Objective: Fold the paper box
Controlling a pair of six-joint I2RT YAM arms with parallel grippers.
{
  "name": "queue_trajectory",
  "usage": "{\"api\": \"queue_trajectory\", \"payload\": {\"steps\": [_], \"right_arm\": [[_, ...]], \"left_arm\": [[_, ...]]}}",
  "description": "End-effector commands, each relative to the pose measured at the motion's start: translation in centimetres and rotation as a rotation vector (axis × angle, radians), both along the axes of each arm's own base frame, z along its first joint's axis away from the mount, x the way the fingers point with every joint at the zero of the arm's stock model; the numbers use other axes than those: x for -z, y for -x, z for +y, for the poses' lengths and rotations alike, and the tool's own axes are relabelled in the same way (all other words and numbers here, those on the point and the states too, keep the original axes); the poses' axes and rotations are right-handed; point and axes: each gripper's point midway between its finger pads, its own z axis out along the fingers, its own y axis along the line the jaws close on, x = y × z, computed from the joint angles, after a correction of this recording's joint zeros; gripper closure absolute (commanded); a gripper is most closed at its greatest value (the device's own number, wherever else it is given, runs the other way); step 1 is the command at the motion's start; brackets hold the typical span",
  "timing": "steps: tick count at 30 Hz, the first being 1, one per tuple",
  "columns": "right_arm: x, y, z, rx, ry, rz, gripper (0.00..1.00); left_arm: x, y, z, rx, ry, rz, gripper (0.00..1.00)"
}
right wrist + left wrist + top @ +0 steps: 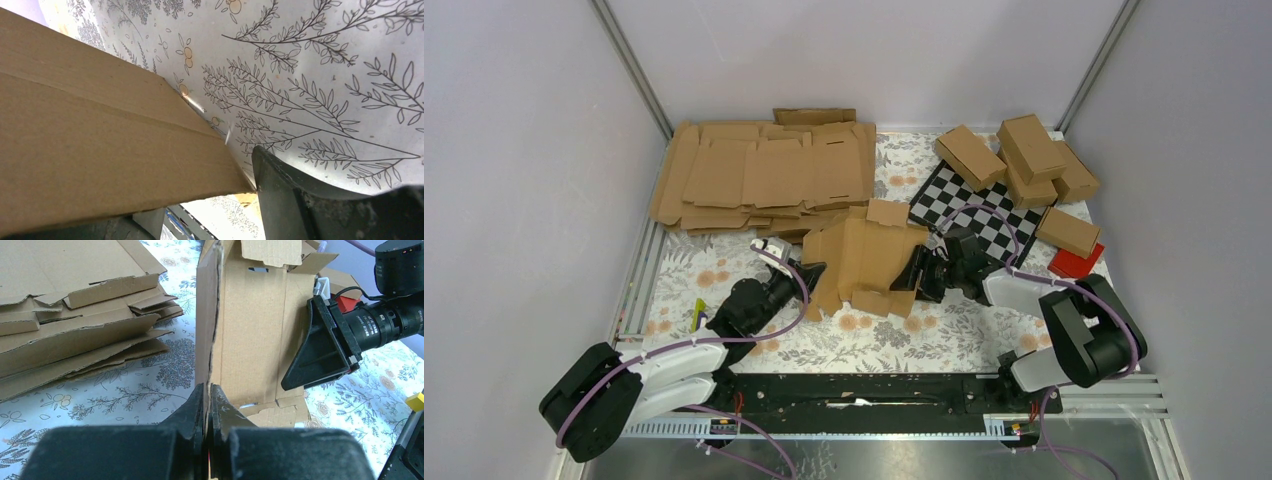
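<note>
The paper box is a brown die-cut sheet, partly folded, standing up on the floral mat at the middle of the table. My left gripper is shut on its left edge. In the left wrist view the jaws pinch the upright cardboard wall. My right gripper is at the sheet's right side, open. In the right wrist view a cardboard panel lies between the fingers; one finger shows clear of it, the other is mostly hidden. The right gripper also shows in the left wrist view.
A stack of flat cardboard sheets lies at the back left. Several folded cartons sit at the back right by a checkerboard. A small red box lies at the right edge. A yellow-green item lies near the left arm.
</note>
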Motion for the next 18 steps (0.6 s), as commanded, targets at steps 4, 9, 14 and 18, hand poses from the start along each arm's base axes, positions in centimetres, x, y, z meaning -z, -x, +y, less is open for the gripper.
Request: {"api": "queue_trajectory", "payload": {"steps": [4,9,14,18], "right_arm": [[-1.5,0.8,0.3,-0.025,-0.028,0.026,0.4],[-1.2,1.4,0.0,-0.021,-0.014,0.048,0.35],[0.3,2.1,-0.9,-0.018,0.039,0.06,0.4],[0.1,2.0,-0.8,-0.012,0.03,0.065,0.52]], "left_arm": [[-1.8,0.1,-0.3,0.015,0.044,-0.05,1.0],[-1.9,0.1,-0.3,0.013,0.046,-0.05,1.0],[-1.8,0.2,-0.4,0.02,0.048,-0.048,1.0],[-1.9,0.2,-0.6,0.03,0.05,-0.05,1.0]]}}
